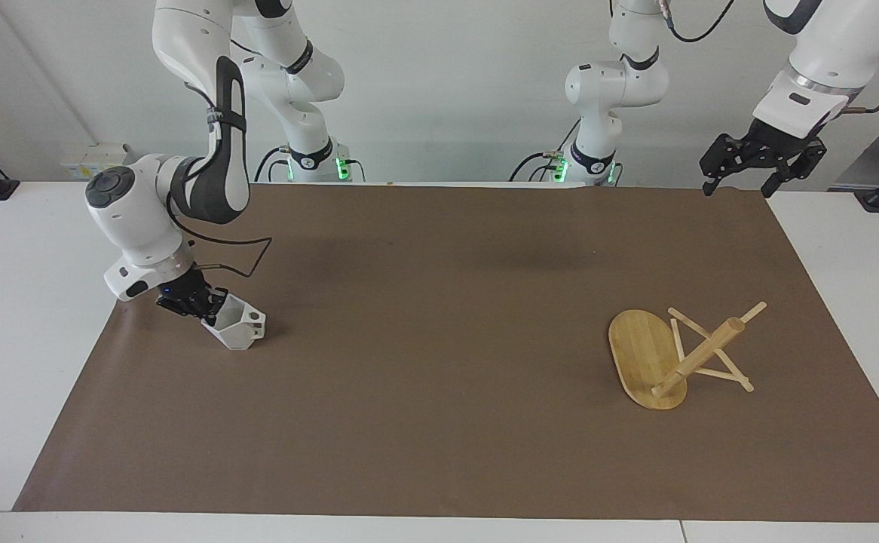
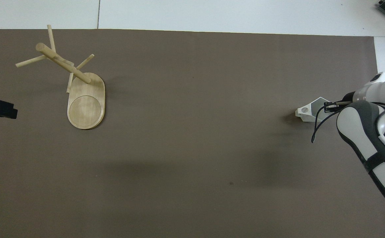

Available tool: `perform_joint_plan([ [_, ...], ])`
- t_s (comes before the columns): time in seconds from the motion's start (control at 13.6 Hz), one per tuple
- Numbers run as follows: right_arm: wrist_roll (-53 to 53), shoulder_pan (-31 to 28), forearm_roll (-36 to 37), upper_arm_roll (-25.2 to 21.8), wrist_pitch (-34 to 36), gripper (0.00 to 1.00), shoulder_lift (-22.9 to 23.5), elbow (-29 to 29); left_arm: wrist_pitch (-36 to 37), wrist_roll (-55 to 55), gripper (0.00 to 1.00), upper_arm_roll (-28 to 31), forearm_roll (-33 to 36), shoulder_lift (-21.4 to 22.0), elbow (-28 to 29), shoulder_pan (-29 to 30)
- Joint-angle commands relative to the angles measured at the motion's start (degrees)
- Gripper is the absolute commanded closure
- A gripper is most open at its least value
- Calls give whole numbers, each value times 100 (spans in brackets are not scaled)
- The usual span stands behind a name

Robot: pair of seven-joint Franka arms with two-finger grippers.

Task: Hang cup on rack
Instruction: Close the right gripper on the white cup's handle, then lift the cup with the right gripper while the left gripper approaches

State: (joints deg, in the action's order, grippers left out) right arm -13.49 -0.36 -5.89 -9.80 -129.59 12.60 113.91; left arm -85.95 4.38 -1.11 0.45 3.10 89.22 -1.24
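Cup (image 1: 237,329) sits tilted on the brown mat (image 1: 439,317) at your right arm's end, right gripper (image 1: 197,302) pinching its rim (handle pointing away). Rack (image 1: 677,353) stands at the other end; left gripper (image 1: 758,154) waits spread above the mat's edge.

Lighting: bright, even, diffuse, from overhead. Shadows: soft, faint; broad blurred patches on brown mat (image 2: 192,138), small darker one beside cup (image 1: 237,329). Glare: none on mat; mild sheen on rack (image 1: 647,354) base. Focus: both views sharp edge to edge; no motion blur, no visible edge distortion.
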Motion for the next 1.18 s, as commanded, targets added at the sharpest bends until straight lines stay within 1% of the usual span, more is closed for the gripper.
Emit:
perform_joint_plan([
  [0.0, 66, -43, -132, 22, 414, 100, -20, -263, -53, 89, 0, 50, -71, 156, 174, -26],
  [0.15, 75, -43, -132, 22, 907, 100, -46, -640, -62, 81, 0, 50, -80, 156, 174, -35],
  [0.29, 92, -43, -132, 22, 1250, 100, -47, -940, -62, 72, 0, 50, -71, 156, 174, -35],
  [0.59, 92, -43, -184, 31, 1909, 100, -143, -1371, -62, 37, 0, 32, -80, 156, 183, -26],
  [0.74, 84, -16, -569, 40, 2296, 100, -283, -1538, -166, 37, 0, 23, -89, 164, 209, -35],
  [0.96, 84, -7, -1185, 302, 2517, 100, -529, -1539, -308, 63, 0, 32, -317, 217, 323, 27],
  [1.11, 66, -7, -1527, 531, 2657, 100, -635, -1539, -317, 28, 0, 41, -326, 217, 324, 36],
])
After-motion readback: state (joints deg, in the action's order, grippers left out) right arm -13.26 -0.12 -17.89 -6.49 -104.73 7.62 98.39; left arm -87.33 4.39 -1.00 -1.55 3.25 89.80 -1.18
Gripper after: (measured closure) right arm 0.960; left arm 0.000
